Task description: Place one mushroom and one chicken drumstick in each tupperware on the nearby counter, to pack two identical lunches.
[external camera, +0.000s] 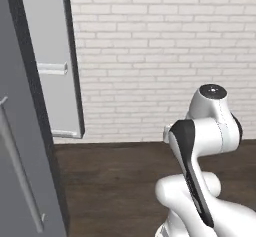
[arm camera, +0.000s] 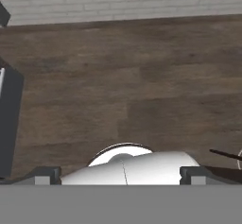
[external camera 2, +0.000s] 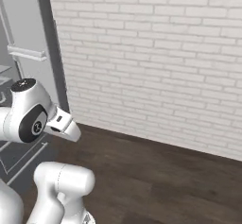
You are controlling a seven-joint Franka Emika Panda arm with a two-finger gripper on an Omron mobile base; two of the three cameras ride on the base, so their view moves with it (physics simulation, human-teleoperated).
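Facing brick wall (external camera: 165,46) and wood floor (arm camera: 142,76).
I'm seeing the gripper (arm camera: 121,175) spreading fully wide, fingertips (arm camera: 45,175) gripping nothing, pointing down at bare boards.

A glossy white arm (external camera: 210,131) with rounded segments, dark joint bands and caps.

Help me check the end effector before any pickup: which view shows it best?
The hand view: both fingertips of the end effector rise at its bottom edge, wide apart with nothing between them, over dark wooden floor. The left and right base views show the white arm, not the fingertips.
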